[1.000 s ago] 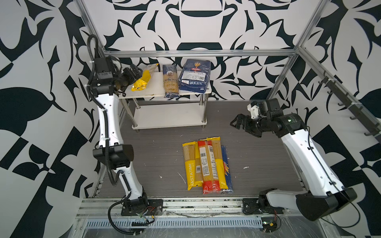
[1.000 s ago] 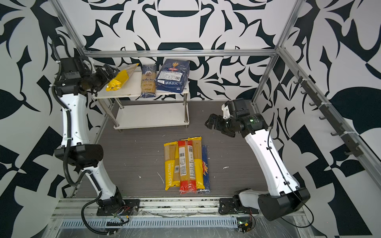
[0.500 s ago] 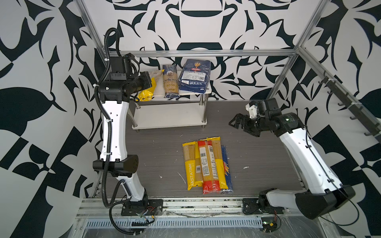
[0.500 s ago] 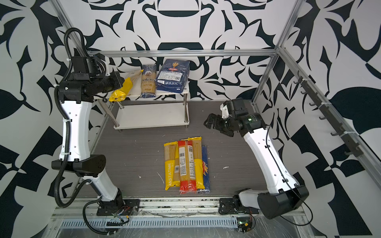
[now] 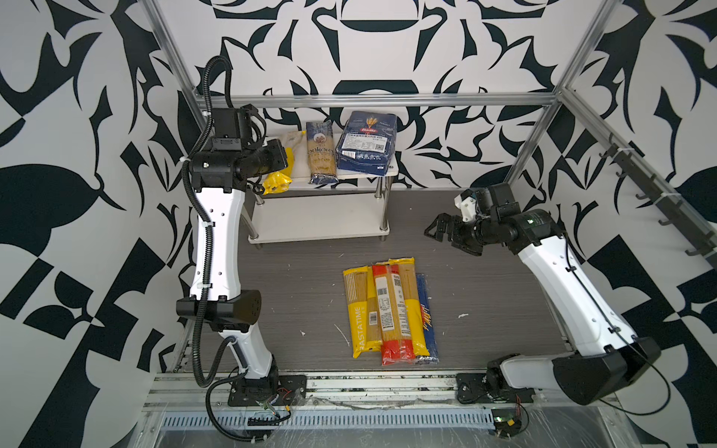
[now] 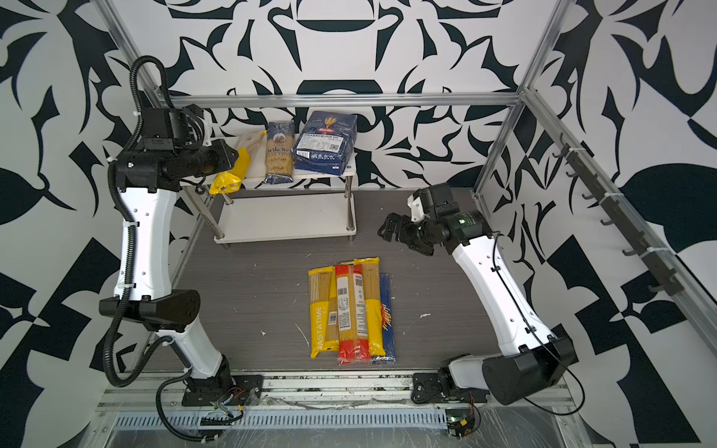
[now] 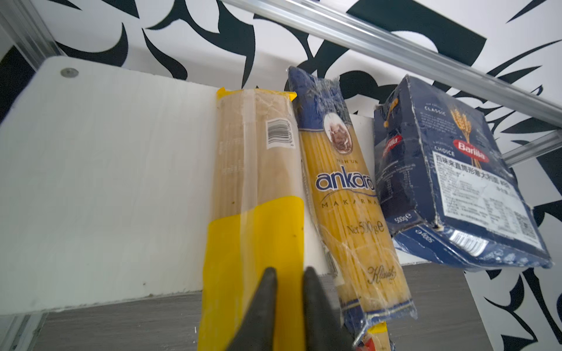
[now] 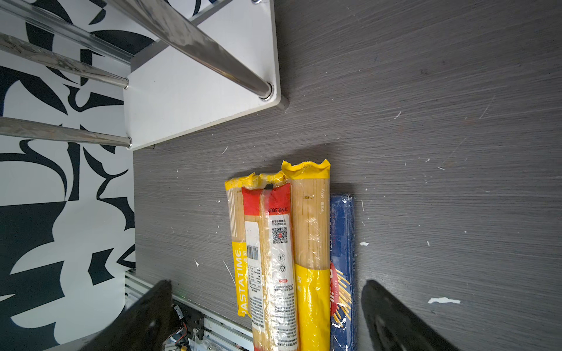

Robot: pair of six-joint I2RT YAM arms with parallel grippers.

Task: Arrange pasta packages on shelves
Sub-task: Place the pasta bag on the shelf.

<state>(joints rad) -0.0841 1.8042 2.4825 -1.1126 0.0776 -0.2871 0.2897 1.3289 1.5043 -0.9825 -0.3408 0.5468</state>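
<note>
left end effector [image 7: 289, 272] closed — tips over yellow pack [image 7: 255, 182] on top board of shelves [image 7: 106, 182] | right end effector [image 8: 267, 284] open wide, empty, apart from shelves

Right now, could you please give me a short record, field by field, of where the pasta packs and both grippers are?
Top shelf: yellow pack, Ankara pack, Barilla bag, side by side
Table: one bundle showing PASTATIME pack, red pack, plain yellow pack, dark-blue pack
Left gripper: shut, over the yellow pack's overhanging end; grip unclear
Right gripper: open, above the table, holding nothing
</note>
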